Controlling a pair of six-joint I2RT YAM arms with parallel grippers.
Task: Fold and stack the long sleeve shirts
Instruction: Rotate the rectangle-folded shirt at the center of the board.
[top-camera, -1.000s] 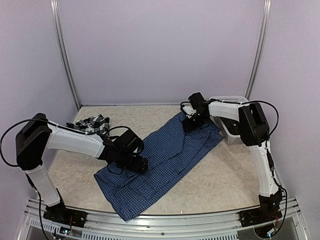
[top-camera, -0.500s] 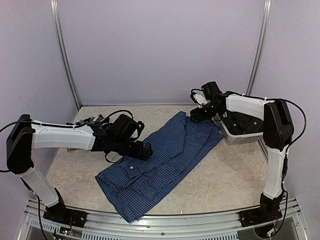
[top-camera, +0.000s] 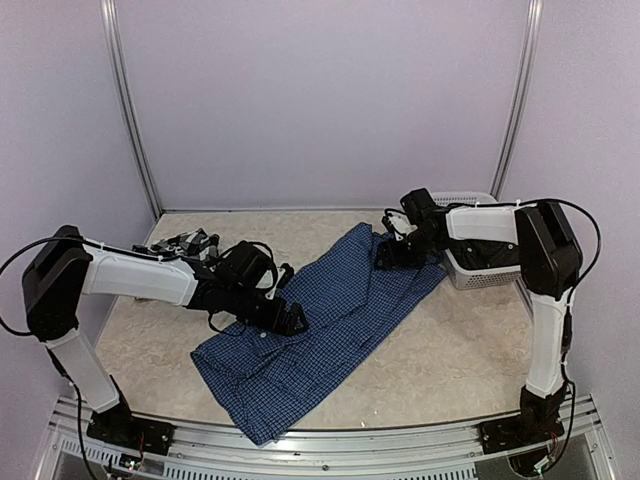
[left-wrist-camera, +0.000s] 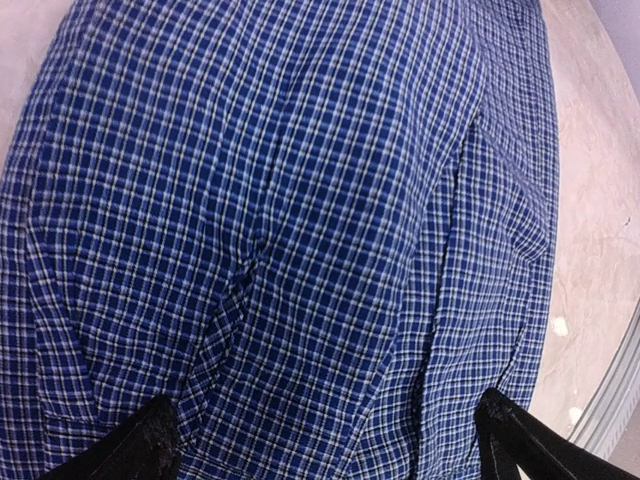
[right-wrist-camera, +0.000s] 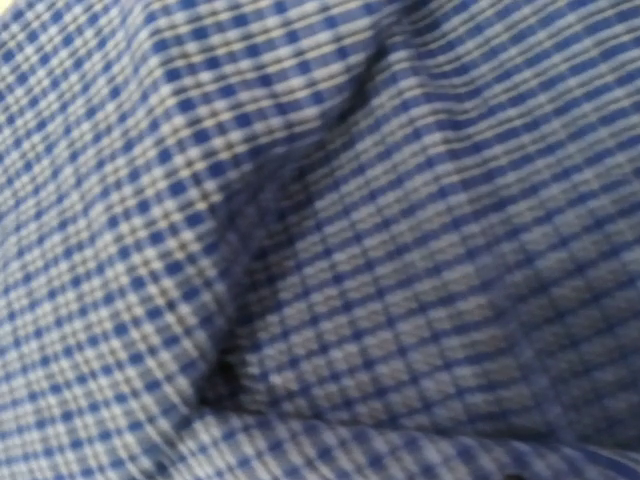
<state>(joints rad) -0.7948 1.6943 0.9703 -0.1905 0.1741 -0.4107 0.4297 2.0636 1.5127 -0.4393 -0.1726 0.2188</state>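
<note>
Now you are moving both grippers over the blue shirt (top-camera: 335, 315), perhaps smoothing: left gripper (left-wrist-camera: 330, 445) splayed, right gripper (top-camera: 389, 254) hold I cannot tell.

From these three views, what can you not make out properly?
1. Right gripper: open or shut is unclear. The top view shows it too small on the blue checked cloth shirt, and the right wrist view is only blurred cloth.
2. Black-and-white plaid cloth shirt: in the top view, partly hidden by the left arm.
3. White plastic basket: in the top view, the right arm crosses it, so its inside is unseen.
</note>
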